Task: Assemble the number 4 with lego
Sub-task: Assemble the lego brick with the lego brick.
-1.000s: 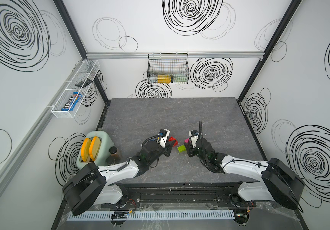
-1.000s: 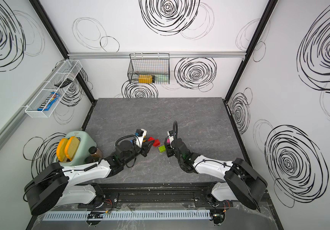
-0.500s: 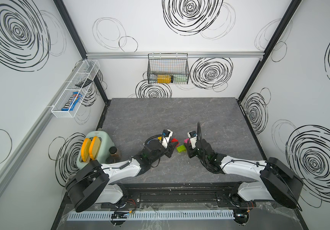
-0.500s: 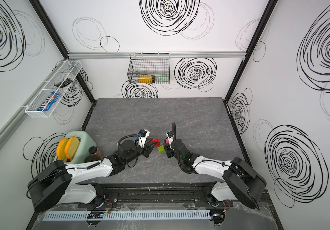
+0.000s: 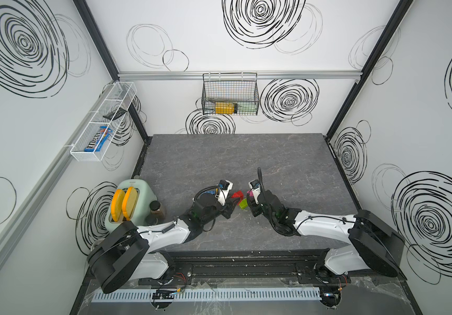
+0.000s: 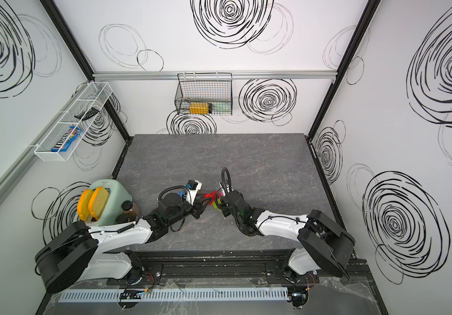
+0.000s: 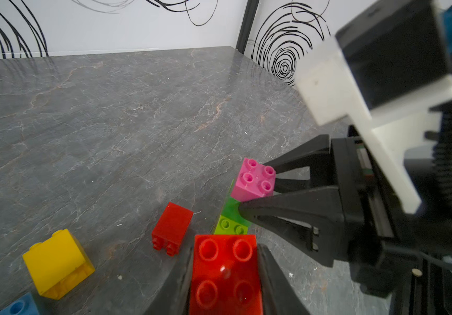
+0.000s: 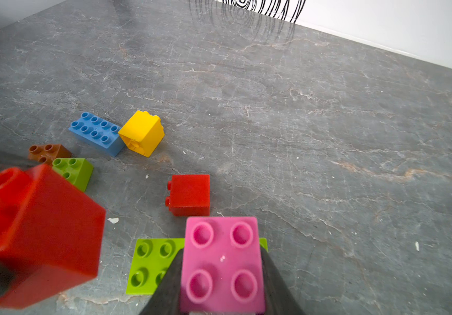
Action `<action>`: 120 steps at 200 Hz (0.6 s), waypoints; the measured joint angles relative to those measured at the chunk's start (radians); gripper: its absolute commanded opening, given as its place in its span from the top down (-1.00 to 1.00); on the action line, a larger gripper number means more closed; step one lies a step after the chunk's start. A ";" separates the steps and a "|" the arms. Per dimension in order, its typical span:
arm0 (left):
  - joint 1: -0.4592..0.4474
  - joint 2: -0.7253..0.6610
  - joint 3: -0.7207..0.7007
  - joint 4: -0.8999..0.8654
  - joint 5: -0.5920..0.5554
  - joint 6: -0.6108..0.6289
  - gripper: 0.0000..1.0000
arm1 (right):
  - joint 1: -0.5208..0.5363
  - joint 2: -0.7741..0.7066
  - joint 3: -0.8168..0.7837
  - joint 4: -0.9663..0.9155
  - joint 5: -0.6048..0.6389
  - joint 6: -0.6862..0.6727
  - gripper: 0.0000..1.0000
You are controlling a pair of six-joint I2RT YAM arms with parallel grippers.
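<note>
**Two claws, two bricks, meeting just below centre**

In both top views the arms reached in from the lower edge and met a little below the middle of the frame, over the near part of the grey table (image 5: 219,158). There the lego (image 5: 237,195) showed only as small spots of red, lime and pink between the gripper tips.

The left gripper (image 7: 224,249) pinched a red brick (image 7: 226,275), with one finger flat against each side and the four studs facing the wrist camera. The right gripper (image 8: 222,252) pinched a pink brick (image 8: 222,267) the same way. The two held bricks were near each other but apart.

Under the pink brick lay a long lime green brick (image 8: 148,261), flat on the table with its studs up. The pink brick stood over one end of it, but whether it was pressed on could not be told. A loose red brick (image 8: 189,195) lay on its side just beyond, clear of both claws.

Farther off, a yellow brick (image 8: 141,133) sat tipped just beside a blue brick (image 8: 96,133) with eight studs. A brown brick (image 8: 47,152) and a small lime green brick (image 8: 75,171) sat close together, partly hidden by the held red one in the right wrist view.

At the table's left edge, left of the arms in the frame, stood a pale green toaster (image 5: 132,201) with a dark jar (image 5: 156,211) beside it.
</note>
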 measured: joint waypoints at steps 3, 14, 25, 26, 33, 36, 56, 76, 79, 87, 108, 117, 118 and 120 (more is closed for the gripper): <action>0.000 0.000 -0.001 0.000 0.005 0.006 1.00 | 0.000 0.000 -0.002 0.002 0.000 0.002 1.00; 0.000 0.001 -0.003 0.000 0.025 0.027 1.00 | 0.000 -0.002 -0.008 0.010 0.003 0.010 1.00; -0.003 0.006 -0.003 0.005 0.041 0.051 1.00 | 0.000 -0.002 -0.013 0.019 0.006 0.017 1.00; -0.003 0.006 -0.003 0.005 0.042 0.053 1.00 | 0.000 -0.002 -0.014 0.019 0.006 0.017 1.00; -0.003 0.014 -0.003 0.010 0.052 0.069 1.00 | 0.000 -0.002 -0.017 0.025 0.008 0.021 1.00; -0.003 0.020 -0.003 0.012 0.058 0.077 1.00 | 0.000 -0.002 -0.018 0.026 0.008 0.022 1.00; 0.000 0.067 0.005 0.014 0.100 0.112 1.00 | 0.000 -0.001 -0.023 0.037 0.012 0.029 1.00; 0.010 0.111 0.019 0.014 0.137 0.134 1.00 | 0.000 0.002 -0.026 0.047 0.015 0.037 1.00; 0.012 0.116 0.021 0.014 0.140 0.137 1.00 | 0.000 0.002 -0.027 0.048 0.016 0.037 1.00; 0.015 0.122 0.024 0.014 0.147 0.148 1.00 | 0.000 0.005 -0.027 0.050 0.017 0.040 1.00; 0.019 0.123 0.032 0.021 0.157 0.181 1.00 | 0.000 0.005 -0.027 0.051 0.019 0.044 1.00; 0.020 0.123 0.034 0.030 0.160 0.197 1.00 | 0.000 0.005 -0.027 0.051 0.019 0.045 1.00; 0.020 0.123 0.034 0.032 0.160 0.199 1.00 | 0.000 0.005 -0.027 0.051 0.019 0.045 1.00; 0.020 0.123 0.035 0.034 0.161 0.202 1.00 | 0.000 0.005 -0.027 0.051 0.019 0.045 1.00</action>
